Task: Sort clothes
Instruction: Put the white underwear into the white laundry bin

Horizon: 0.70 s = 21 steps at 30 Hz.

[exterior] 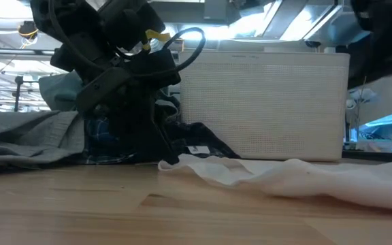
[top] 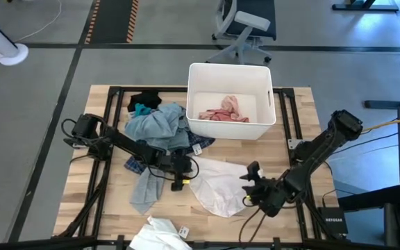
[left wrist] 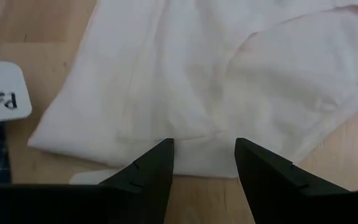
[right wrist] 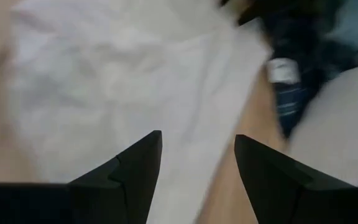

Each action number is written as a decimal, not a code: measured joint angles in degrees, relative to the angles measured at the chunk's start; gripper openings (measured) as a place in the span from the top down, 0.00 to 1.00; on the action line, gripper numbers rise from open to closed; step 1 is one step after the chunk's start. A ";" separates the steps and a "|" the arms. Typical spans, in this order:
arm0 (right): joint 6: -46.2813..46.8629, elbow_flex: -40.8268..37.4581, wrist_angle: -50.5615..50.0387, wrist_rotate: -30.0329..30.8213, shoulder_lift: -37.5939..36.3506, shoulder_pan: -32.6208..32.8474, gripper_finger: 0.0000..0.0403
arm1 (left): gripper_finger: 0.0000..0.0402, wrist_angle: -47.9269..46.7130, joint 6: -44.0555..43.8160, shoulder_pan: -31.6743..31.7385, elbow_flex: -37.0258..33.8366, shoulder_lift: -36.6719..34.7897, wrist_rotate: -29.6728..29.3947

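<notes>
A white garment (top: pixel 217 184) lies spread flat on the wooden table's middle, also in the low view (exterior: pixel 298 178). My left gripper (top: pixel 186 172) is open, low at the garment's left edge (left wrist: pixel 135 134), a finger on either side of a strip of cloth. My right gripper (top: pixel 250 187) is open above the garment's right part (right wrist: pixel 123 74) and touches nothing. At the far left lies a pile of clothes: black (top: pixel 144 99), teal (top: pixel 142 109), light blue-grey (top: pixel 160 125) and dark blue plaid (top: pixel 135 165). A pink garment (top: pixel 224 111) lies in the white bin (top: pixel 266 97). My left gripper slants down from the table's left side over the white garment's left edge (left wrist: pixel 197 155), its open fingers (left wrist: pixel 157 162) close to the cloth. I cannot tell whether they touch it. The garment lies flat on the table.
A grey garment (top: pixel 143 193) lies on the table left of the white one, and another white piece (top: pixel 160 235) hangs over the near edge. A white tag (left wrist: pixel 2 96) lies beside the plaid cloth. Bare wood shows at the table's near right (top: pixel 297 222).
</notes>
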 joint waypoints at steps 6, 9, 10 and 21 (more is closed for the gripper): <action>11.40 -0.29 -5.79 -0.20 0.07 8.90 0.45 | 0.59 -0.02 -1.08 0.00 0.01 -0.02 -0.02; 18.46 -2.93 -6.20 1.15 0.15 13.78 0.45 | 0.59 0.51 -1.08 0.00 0.02 -0.02 -0.02; 20.71 -4.03 -6.06 1.17 0.15 15.14 0.45 | 0.59 0.66 -1.08 0.00 0.02 -0.02 0.00; 10.49 -13.64 2.43 2.71 4.35 17.06 0.45 | 0.59 0.82 -1.52 0.13 0.02 -0.02 -0.04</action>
